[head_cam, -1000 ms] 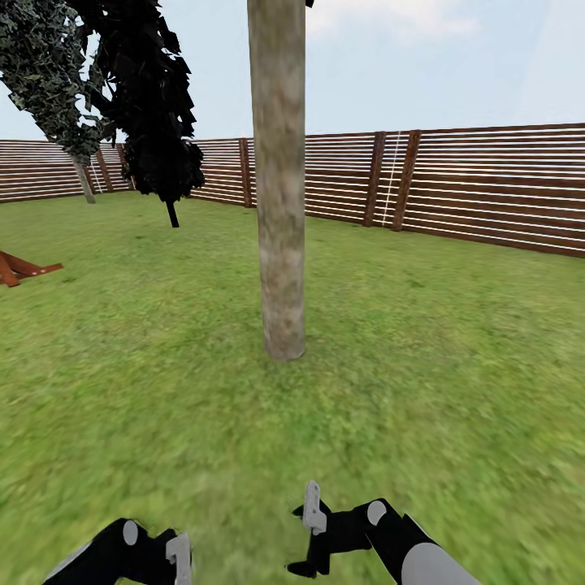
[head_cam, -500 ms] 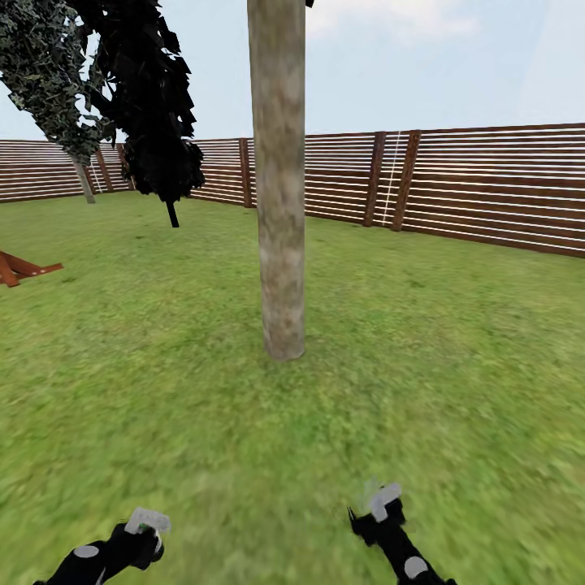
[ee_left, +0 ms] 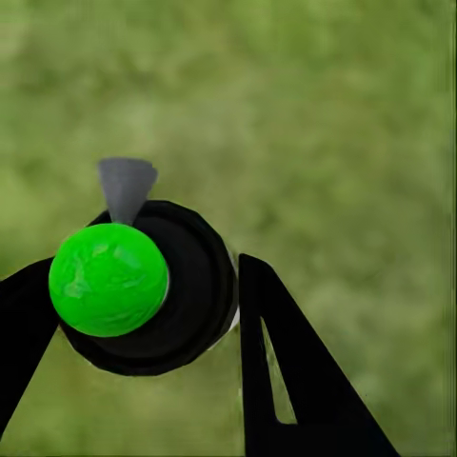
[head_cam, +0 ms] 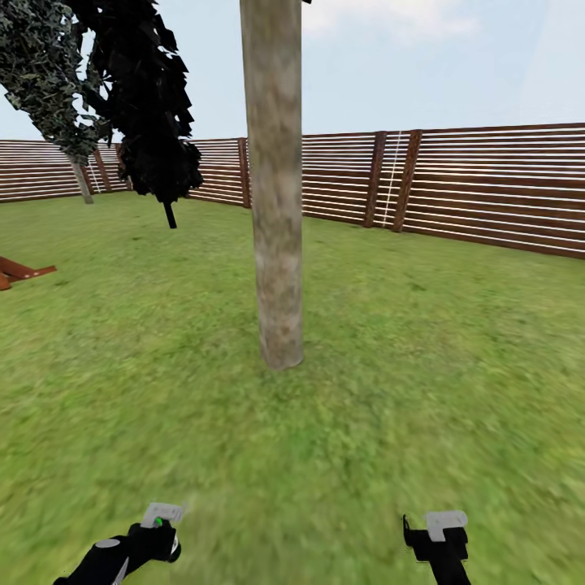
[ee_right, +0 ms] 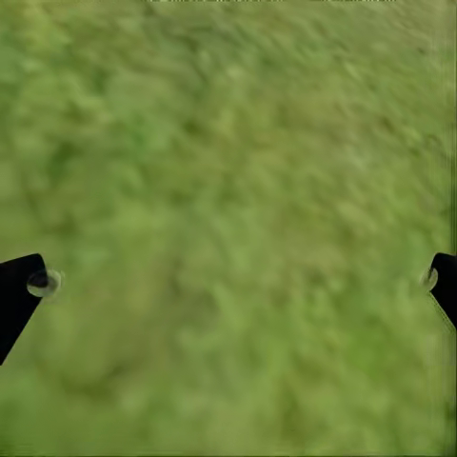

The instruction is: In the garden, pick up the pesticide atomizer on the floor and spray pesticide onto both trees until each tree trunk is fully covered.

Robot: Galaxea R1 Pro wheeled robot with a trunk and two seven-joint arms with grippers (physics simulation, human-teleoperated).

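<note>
Left end effector (ee_left: 143, 314) grips atomizer (ee_left: 143, 286) — right (ee_right: 228, 286) splayed.

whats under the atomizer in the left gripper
In the left wrist view the pesticide atomizer sits between the left gripper's fingers, with blurry grass below. The patch directly beneath its body is covered.

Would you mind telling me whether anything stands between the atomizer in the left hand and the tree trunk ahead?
Nothing visible does. The left hand grips the pesticide atomizer, and only open grass lies between it and the tree trunk. The black-leaved tree and fence stand farther back, off that line.
</note>
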